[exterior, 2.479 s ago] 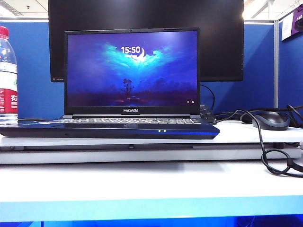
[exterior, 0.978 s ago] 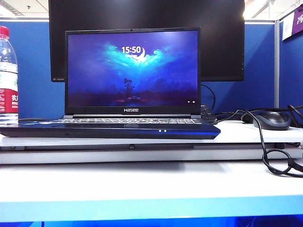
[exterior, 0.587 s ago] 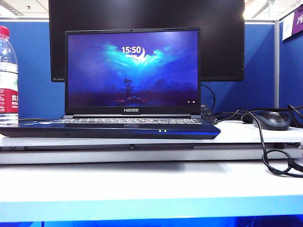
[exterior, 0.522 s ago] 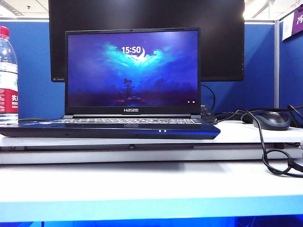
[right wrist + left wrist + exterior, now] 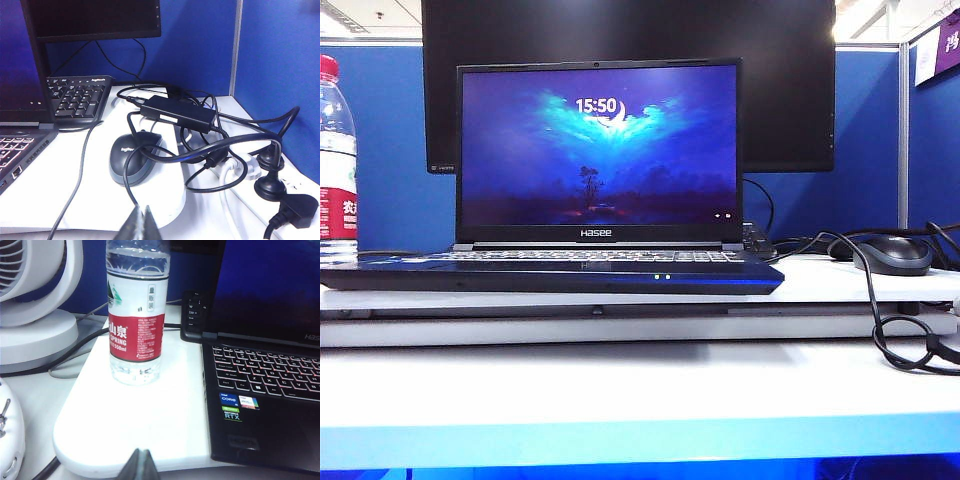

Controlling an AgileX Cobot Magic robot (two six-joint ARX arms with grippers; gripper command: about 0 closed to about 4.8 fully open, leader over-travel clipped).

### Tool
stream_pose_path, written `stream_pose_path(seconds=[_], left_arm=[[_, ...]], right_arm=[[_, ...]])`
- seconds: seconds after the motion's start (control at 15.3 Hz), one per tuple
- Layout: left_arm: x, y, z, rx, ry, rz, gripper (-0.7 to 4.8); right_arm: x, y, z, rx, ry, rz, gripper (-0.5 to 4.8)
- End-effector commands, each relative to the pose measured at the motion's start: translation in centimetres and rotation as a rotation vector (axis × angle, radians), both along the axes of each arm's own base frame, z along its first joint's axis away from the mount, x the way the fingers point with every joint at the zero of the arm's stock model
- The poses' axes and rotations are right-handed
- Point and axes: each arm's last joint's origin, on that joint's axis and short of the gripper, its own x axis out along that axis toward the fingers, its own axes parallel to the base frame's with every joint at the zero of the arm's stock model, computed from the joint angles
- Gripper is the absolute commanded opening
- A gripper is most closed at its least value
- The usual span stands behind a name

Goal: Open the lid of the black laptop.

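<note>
- Black laptop (image 5: 560,272) on the raised white worktop (image 5: 860,285), long axis across the exterior view; lid (image 5: 598,150) already upright, screen lit.
- Left gripper (image 5: 140,466): fingers pressed together, empty, low beside the laptop's left edge, near the water bottle (image 5: 137,315).
- Right gripper (image 5: 141,223): fingers also together, empty, off the laptop's right edge by the mouse (image 5: 134,156).
- Neither touching the lid; judged done, nothing left to raise.
</note>
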Motion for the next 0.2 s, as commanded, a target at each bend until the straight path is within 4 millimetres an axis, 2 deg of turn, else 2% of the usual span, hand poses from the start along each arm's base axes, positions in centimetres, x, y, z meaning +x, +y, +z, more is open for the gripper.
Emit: stream_pose_path(seconds=[0.07, 0.2], left_arm=[[-0.01, 0.0, 0.06, 0.004, -0.007, -0.003, -0.02], [-0.01, 0.0, 0.06, 0.004, -0.007, -0.003, -0.02]], right_arm=[[0.03, 0.01, -0.11, 0.002, -0.008, 0.003, -0.05], [0.03, 0.01, -0.11, 0.002, -0.008, 0.003, -0.05]])
